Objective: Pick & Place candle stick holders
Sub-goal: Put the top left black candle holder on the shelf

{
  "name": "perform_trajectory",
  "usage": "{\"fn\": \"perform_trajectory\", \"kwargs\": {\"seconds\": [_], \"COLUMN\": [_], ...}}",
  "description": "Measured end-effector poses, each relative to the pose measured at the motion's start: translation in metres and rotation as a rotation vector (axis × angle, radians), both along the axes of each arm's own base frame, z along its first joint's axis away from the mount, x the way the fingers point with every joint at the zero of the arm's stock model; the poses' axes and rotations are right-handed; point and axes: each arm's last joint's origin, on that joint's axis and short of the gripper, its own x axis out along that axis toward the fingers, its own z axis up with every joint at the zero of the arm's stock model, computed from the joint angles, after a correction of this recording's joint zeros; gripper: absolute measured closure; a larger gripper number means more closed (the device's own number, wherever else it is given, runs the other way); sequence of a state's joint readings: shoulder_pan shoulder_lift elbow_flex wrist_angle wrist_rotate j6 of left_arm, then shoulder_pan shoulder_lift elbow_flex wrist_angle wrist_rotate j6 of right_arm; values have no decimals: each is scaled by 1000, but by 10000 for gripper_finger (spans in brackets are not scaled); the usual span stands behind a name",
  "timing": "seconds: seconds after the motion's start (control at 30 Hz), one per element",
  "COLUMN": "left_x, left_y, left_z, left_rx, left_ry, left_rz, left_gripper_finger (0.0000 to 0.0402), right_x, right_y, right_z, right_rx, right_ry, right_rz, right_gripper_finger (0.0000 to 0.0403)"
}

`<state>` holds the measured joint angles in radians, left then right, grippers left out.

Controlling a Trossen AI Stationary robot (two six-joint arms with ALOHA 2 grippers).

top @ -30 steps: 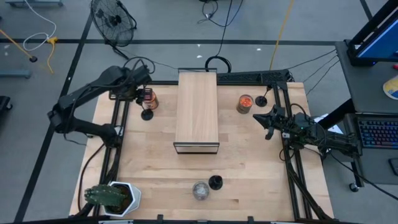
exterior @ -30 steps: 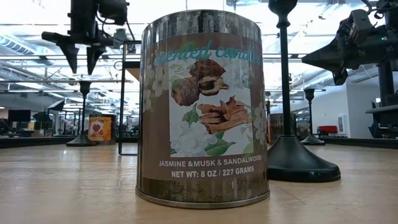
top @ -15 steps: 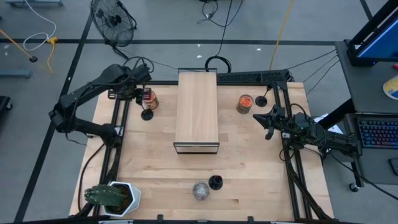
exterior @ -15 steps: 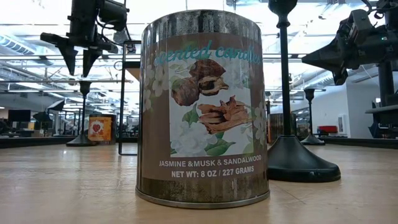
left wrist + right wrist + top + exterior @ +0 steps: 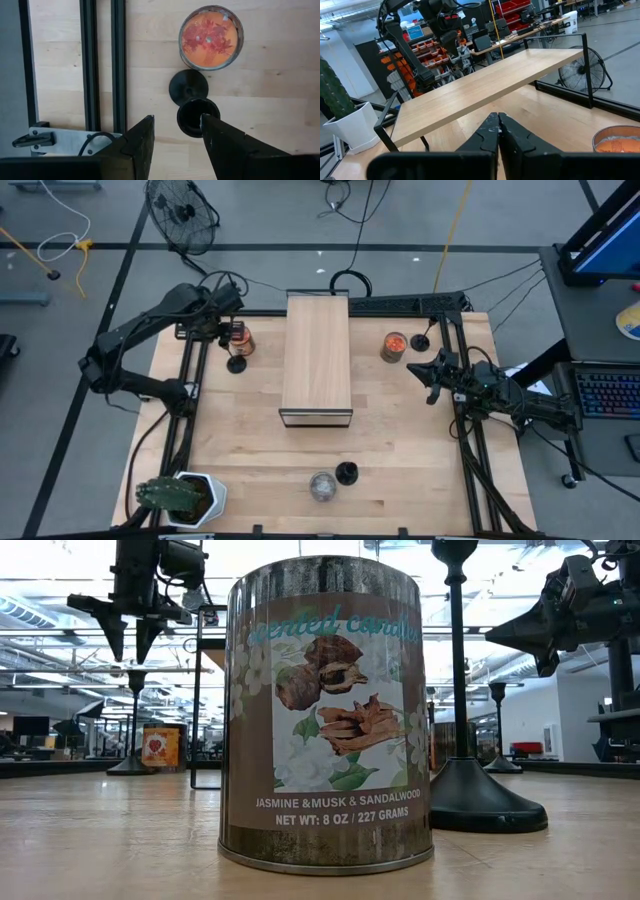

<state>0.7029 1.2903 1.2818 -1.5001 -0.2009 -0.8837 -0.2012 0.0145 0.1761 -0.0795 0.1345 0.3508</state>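
Observation:
Three matte-black candle stick holders stand upright on their disc bases. One holder [image 5: 237, 363] stands at the far left beside an orange-topped tin [image 5: 240, 338]. A second holder [image 5: 421, 341] stands at the far right, and a third [image 5: 346, 473] near the front edge. My left gripper [image 5: 176, 117] hangs open, pointing down over the far-left holder [image 5: 197, 116]. Its right-hand finger stands over the top cup, just above it, touching nothing. In the low view my left gripper [image 5: 131, 648] is clear of that holder [image 5: 135, 685]. My right gripper [image 5: 432, 380] waits shut at the right edge.
A long wooden-topped rack [image 5: 317, 355] stands mid-table. Another orange-topped tin [image 5: 394, 345] sits far right. A shiny round tin [image 5: 322, 485] stands at the front beside the third holder. A potted cactus [image 5: 185, 498] fills the near-left corner, and black frame rails [image 5: 102, 65] run along the sides.

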Motion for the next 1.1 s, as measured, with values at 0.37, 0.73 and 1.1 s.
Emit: {"fn": "perform_trajectory", "kwargs": {"seconds": [0.37, 0.73, 1.1], "left_x": [5, 0, 1], "left_y": [3, 8, 12], "left_z": [-35, -43, -46], "left_rx": [-34, -40, -27], "left_ry": [-32, -30, -66], "left_rz": [8, 17, 8], "left_gripper_finger": [231, 298, 373], "right_x": [0, 0, 0], "right_y": [0, 0, 0], "right_z": [0, 0, 0], "right_rx": [0, 0, 0], "right_ry": [0, 0, 0], "right_rz": [0, 0, 0], "right_gripper_finger": [403, 403, 403]}}
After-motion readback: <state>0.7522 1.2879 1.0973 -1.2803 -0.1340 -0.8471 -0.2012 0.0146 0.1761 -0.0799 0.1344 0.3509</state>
